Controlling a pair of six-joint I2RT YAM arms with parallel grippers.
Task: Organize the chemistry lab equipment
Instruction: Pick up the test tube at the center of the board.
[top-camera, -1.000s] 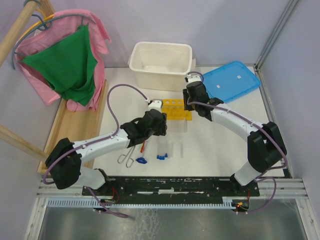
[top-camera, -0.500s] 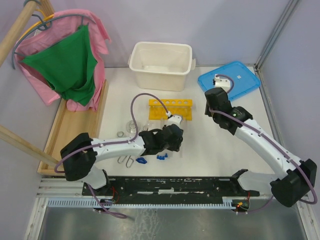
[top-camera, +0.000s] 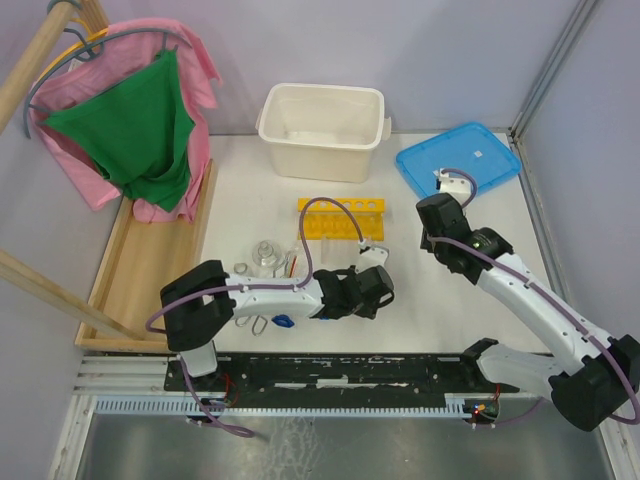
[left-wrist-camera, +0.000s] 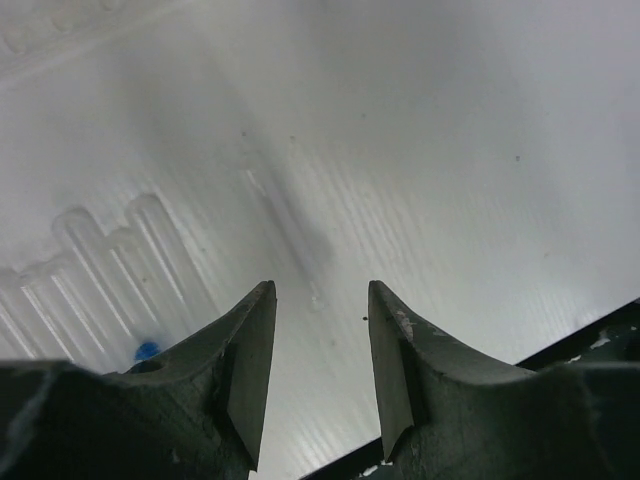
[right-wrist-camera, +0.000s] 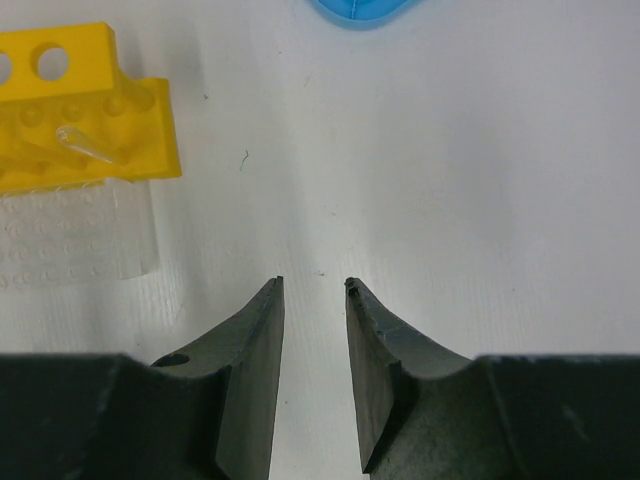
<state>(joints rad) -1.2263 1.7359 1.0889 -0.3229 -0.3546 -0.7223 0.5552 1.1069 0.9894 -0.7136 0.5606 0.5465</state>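
Observation:
The yellow test-tube rack (top-camera: 340, 218) stands mid-table; in the right wrist view (right-wrist-camera: 80, 110) a clear tube tip (right-wrist-camera: 85, 143) lies against it. Two glass flasks (top-camera: 264, 255) stand left of it, with the thin red rod (top-camera: 290, 266) beside them. The metal tongs (top-camera: 257, 322) lie near the front edge. Clear tubes (left-wrist-camera: 110, 260), one with a blue cap (left-wrist-camera: 147, 350), lie left of my left gripper (left-wrist-camera: 320, 300). That gripper (top-camera: 380, 293) is open and empty, low over a clear tube on the table. My right gripper (top-camera: 432, 232) (right-wrist-camera: 315, 285) is open and empty, right of the rack.
The large white tub (top-camera: 322, 128) stands behind the rack. The flat blue lid (top-camera: 458, 160) lies at the back right. A wooden tray (top-camera: 150, 250) and hanging clothes (top-camera: 130, 120) are at the left. The black front rail (top-camera: 350, 368) is close to my left gripper.
My left gripper swept from the rack's left end rightward and toward the front edge. My right gripper drew back from the rack to the right. The flasks are now uncovered.

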